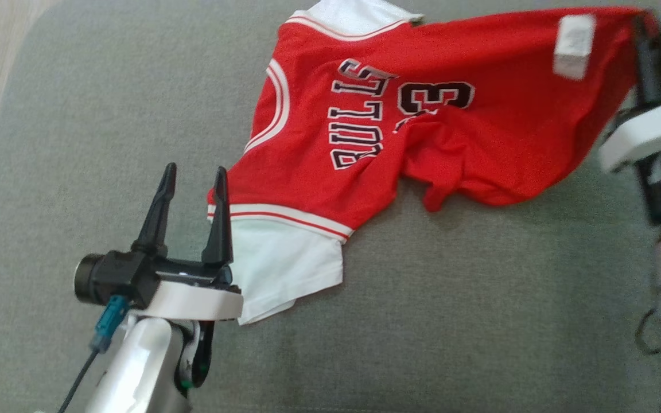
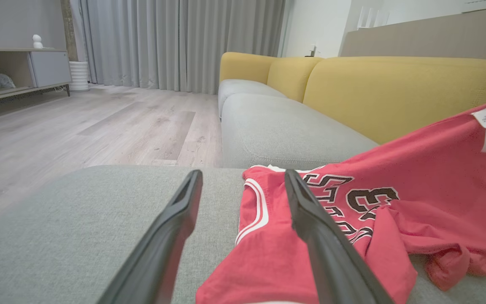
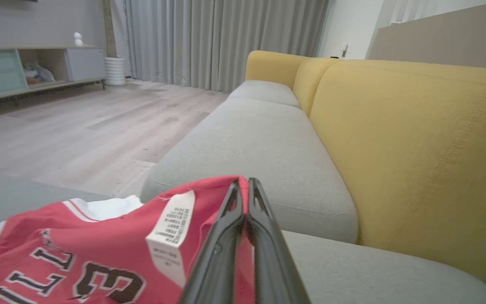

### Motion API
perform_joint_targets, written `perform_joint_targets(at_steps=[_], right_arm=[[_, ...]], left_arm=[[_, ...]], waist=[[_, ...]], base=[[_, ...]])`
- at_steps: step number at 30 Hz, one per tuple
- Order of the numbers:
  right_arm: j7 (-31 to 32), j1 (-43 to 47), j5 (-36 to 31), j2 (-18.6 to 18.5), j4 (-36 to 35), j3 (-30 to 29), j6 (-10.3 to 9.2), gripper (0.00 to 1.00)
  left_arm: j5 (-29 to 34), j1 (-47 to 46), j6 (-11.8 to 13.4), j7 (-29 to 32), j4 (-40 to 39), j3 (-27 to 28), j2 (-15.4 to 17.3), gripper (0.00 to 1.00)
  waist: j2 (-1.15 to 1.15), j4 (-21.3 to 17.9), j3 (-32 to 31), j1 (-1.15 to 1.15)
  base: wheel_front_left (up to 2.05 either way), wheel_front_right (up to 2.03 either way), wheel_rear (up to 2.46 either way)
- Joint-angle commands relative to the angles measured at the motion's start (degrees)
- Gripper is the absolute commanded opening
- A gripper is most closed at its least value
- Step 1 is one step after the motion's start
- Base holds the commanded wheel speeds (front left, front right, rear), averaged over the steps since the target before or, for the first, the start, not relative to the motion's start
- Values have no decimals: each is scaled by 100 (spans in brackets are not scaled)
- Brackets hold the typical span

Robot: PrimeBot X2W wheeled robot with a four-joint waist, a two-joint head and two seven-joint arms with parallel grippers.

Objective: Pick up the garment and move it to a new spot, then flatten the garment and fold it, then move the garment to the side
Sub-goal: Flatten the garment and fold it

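The garment (image 1: 422, 120) is a red jersey with white sleeves, black lettering and a white care tag (image 1: 574, 45), lying partly spread on a grey sofa cushion (image 1: 107, 115). My right gripper (image 1: 643, 26) is shut on the jersey's hem corner at the upper right and holds that edge lifted; in the right wrist view its fingers (image 3: 243, 198) pinch the red cloth (image 3: 99, 245) beside the tag. Open over the cushion stands my left gripper (image 1: 193, 172), its right finger at the edge of the near white sleeve (image 1: 284, 264). In the left wrist view its fingers (image 2: 243, 177) straddle the jersey's armhole edge (image 2: 260, 211).
The grey seat cushions (image 3: 260, 139) run along yellow backrests (image 3: 416, 147). Beyond the cushion's left edge is wooden floor (image 2: 78, 126), with a low cabinet (image 2: 19, 71) and grey curtains (image 2: 175, 42) far off. A dark cable (image 1: 84, 373) hangs from my left wrist.
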Motion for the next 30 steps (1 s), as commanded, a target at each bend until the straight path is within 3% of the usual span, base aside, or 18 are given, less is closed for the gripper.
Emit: perform_joint_targets(at_steps=[1, 8, 14, 15, 16, 22, 30], right_arm=[[106, -347, -52, -187, -203, 34, -4, 0], [414, -1538, -252, -1106, 672, 155, -4, 0], [341, -2587, -599, -1538, 1678, 436, -4, 0], [271, -2764, -695, -1582, 1921, 486, -4, 79], [183, -2909, -791, -1596, 2144, 536, -4, 100], [-510, -3354, -1207, -1368, 3126, 411, -4, 100], [-1469, -3044, -1060, -775, 3612, 208, -4, 100]], left_arm=[[95, -218, -36, -54, -165, 240, 11, 100], [199, -441, -249, -54, -69, 213, -180, 100], [256, -538, -366, -54, 20, 213, -316, 100], [267, -546, -386, -54, 31, 221, -336, 100], [280, -548, -404, -54, 43, 230, -354, 100], [363, -512, -457, -54, 85, 337, -423, 100], [492, -413, -513, -55, 89, 568, -394, 100]], waist=[[0, 117, 117, 0], [0, 556, 433, 0], [0, 887, 602, 0], [0, 930, 625, 0], [0, 962, 638, 0], [0, 960, 605, 0], [0, 452, 342, 0]], base=[[0, 0, 0], [0, 0, 0], [0, 0, 0], [0, 0, 0], [0, 0, 0], [0, 0, 0], [0, 0, 0]])
